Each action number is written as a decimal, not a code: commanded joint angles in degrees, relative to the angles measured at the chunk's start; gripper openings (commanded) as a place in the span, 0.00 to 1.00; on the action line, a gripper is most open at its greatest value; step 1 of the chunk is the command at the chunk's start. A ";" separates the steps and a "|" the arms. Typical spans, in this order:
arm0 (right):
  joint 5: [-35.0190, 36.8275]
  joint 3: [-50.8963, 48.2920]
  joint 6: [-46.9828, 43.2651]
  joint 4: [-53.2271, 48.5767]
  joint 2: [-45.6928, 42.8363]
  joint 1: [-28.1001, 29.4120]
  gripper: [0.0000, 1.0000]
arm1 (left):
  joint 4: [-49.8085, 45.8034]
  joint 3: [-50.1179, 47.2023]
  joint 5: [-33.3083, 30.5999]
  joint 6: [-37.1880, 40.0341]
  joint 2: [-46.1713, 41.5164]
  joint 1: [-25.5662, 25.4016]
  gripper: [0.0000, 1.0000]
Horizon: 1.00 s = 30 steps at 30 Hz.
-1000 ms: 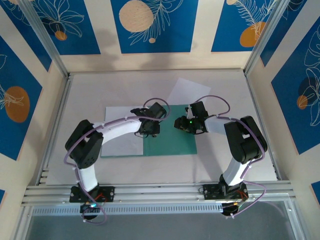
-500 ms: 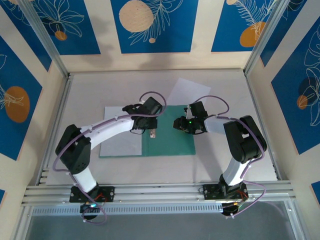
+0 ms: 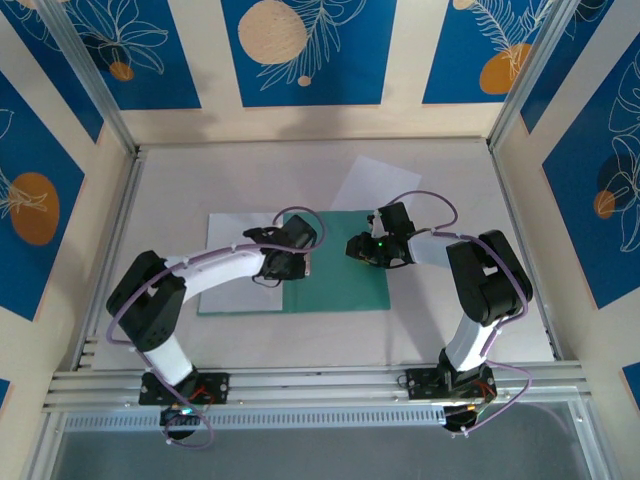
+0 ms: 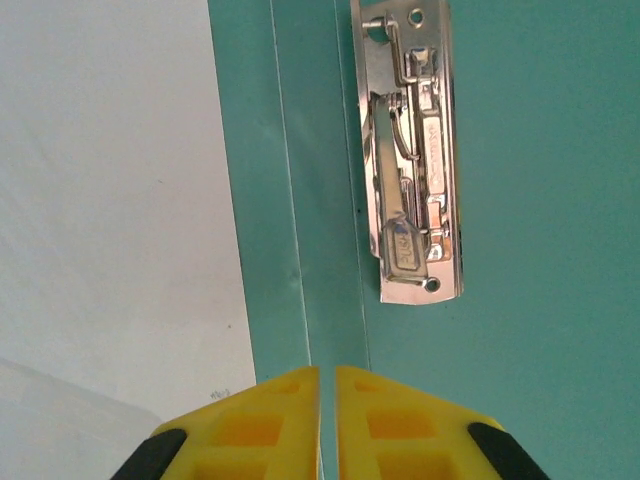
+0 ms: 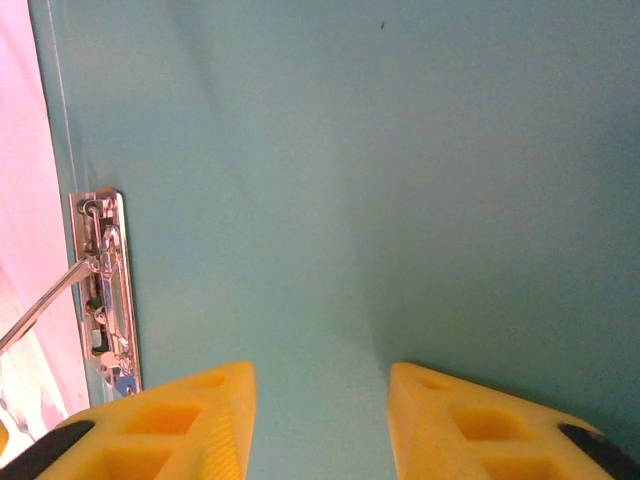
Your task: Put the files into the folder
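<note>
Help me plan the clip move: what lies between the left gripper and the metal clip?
Only bare teal folder, crossed by its fold creases, lies between the left gripper and the metal clip; the left wrist view shows it.

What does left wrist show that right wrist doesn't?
Left wrist: the left fingers pressed nearly together above the fold of the green folder, and the metal clip seen close up along its whole length.
Right wrist: the right fingers spread apart with nothing between them, over a wide bare stretch of green, plus a thin metal rod slanting off the clip.
Both: the folder, the clip and a white sheet along the left side.
</note>
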 commanded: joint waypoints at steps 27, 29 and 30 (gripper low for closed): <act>-0.76 0.64 -0.84 -4.98 2.14 0.47 0.42 | 2.45 16.37 0.63 7.41 13.31 8.24 0.10; -0.78 0.65 -0.82 -4.93 2.12 0.55 0.42 | 2.21 18.06 0.92 8.10 14.23 8.90 0.11; -0.78 0.64 -0.83 -4.97 2.14 0.47 0.41 | 2.20 18.84 0.90 8.43 14.68 9.36 0.12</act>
